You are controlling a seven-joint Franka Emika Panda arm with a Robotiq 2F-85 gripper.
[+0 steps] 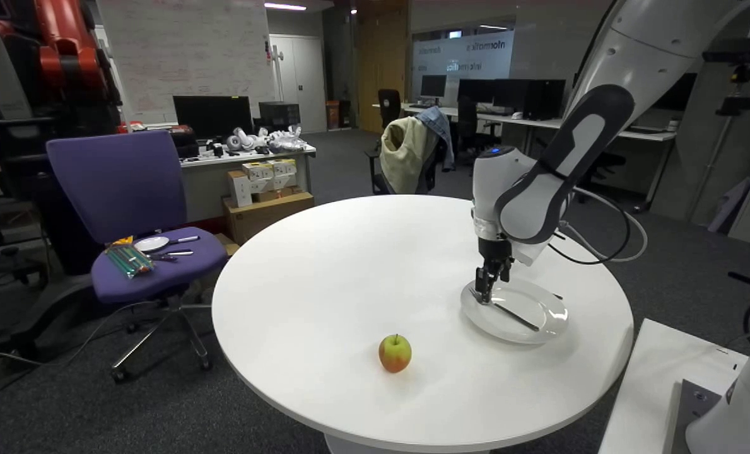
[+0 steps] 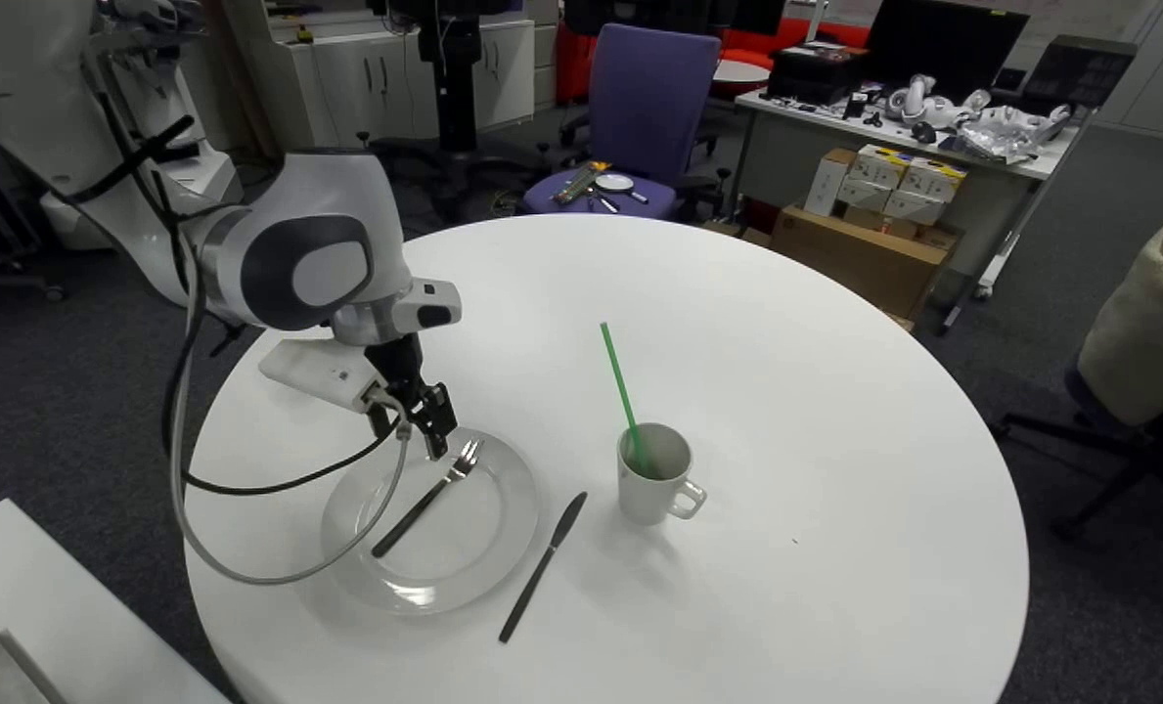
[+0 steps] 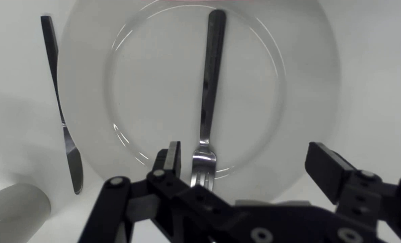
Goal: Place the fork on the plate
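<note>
The fork lies on the white plate. In an exterior view the fork lies across the plate, its tines near the rim. In the wrist view the fork lies with its handle over the middle of the plate; the tine tips are hidden by the gripper. My gripper is open and empty, its fingers on both sides of the fork's head, the left finger closer. In both exterior views the gripper is low over the plate's rim near the tines.
A knife lies on the round white table beside the plate; it also shows in the wrist view. A white mug with a green straw stands beyond the knife. An apple sits on the table.
</note>
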